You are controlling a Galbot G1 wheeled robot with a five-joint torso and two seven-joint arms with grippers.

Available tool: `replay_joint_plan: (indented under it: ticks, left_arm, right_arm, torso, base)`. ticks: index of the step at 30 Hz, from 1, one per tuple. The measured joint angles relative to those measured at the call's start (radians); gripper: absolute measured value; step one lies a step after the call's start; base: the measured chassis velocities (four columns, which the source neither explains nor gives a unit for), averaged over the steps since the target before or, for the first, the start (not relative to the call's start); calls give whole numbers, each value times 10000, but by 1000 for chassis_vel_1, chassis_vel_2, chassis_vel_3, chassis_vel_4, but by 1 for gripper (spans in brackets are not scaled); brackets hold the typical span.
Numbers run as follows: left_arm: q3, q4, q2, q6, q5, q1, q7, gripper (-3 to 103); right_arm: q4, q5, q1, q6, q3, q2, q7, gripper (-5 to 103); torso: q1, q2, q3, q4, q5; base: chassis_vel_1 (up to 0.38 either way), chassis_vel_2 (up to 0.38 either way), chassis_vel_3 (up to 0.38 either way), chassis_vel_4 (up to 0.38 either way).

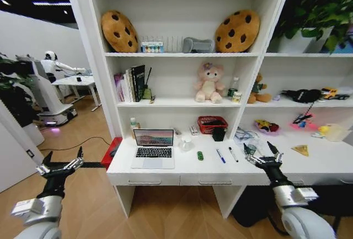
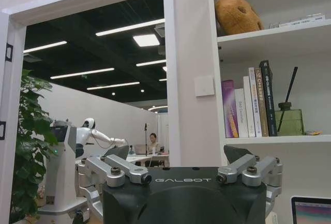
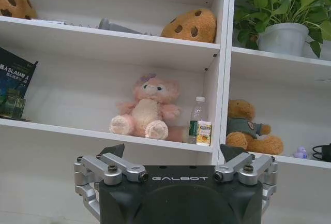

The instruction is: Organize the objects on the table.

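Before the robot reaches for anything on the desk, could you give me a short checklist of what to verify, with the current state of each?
1. Left gripper open and empty: ok, off the desk's left end.
2. Right gripper open and empty: ok, at the desk's front edge, right of the pens.
3. Laptop state: not ok for tidying, lid open, screen lit.
4. Green object reachable: ok, alone on the desk between laptop and pens.
5. Blue pen and black pen separate: ok, side by side, not touching.
6. Where the items should go: cannot tell.
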Motion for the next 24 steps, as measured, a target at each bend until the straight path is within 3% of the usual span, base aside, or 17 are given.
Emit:
replay_joint_plan:
  ticks: [24]
  left_arm:
    - [-57, -119, -347, -68, 46, 183, 38, 100]
  right_arm:
    - [75, -69, -23, -143, -133, 34, 67, 100]
  torso:
    - [8, -3, 2, 1, 0]
  base:
    - [0, 0, 0, 0]
